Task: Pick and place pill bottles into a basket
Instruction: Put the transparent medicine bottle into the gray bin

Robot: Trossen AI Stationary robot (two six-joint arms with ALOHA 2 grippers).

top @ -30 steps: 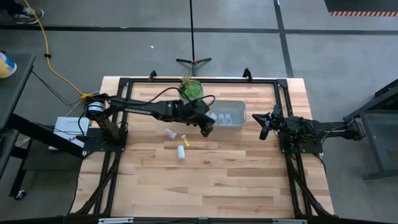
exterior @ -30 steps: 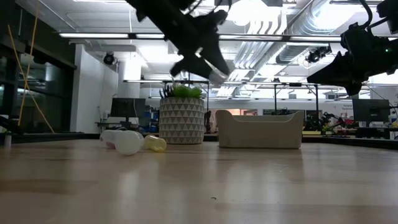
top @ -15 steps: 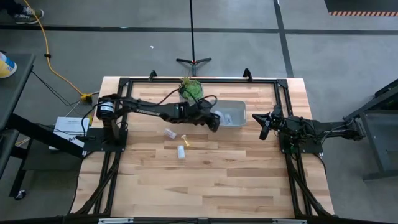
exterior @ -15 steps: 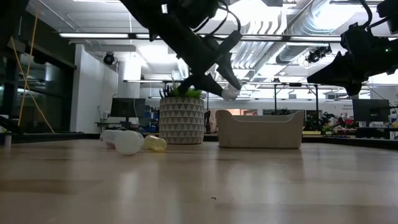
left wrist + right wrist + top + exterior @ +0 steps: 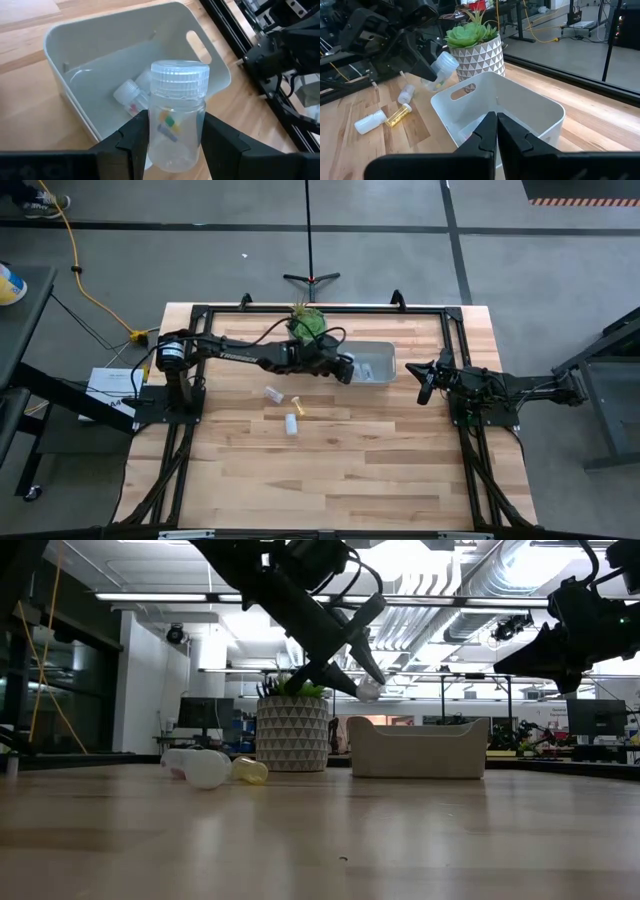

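My left gripper (image 5: 175, 120) is shut on a clear pill bottle (image 5: 176, 130) with coloured pills inside. It hangs above the left end of the white basket (image 5: 374, 364), which stands beside the potted plant (image 5: 308, 323). Two more pill bottles (image 5: 132, 95) lie on the basket's floor. Three pill bottles lie on their sides on the wood left of the basket: one clear (image 5: 272, 394), one yellowish (image 5: 299, 407), one white (image 5: 291, 423). My right gripper (image 5: 496, 132) waits shut at the table's right side, facing the basket. My left gripper pinches the bottle's clear body (image 5: 150, 142) just below the ribbed cap (image 5: 180, 80), one finger on each side. The fingers (image 5: 340, 665) slant down from the table's left. The cap end sticks out past the fingertips, and the bottle hangs tilted, clear of the basket.
The plant in its patterned white pot (image 5: 292, 732) stands close behind the basket's left end. A black frame (image 5: 200, 310) runs round the table's edges. Bare wood lies toward the near edge.
My left gripper has carried the bottle toward the far right and down, from above the bare wood to over the basket's left end. Its wrist has rolled on the way, so the bottle is more tilted than before. The fingers have stayed shut on it.
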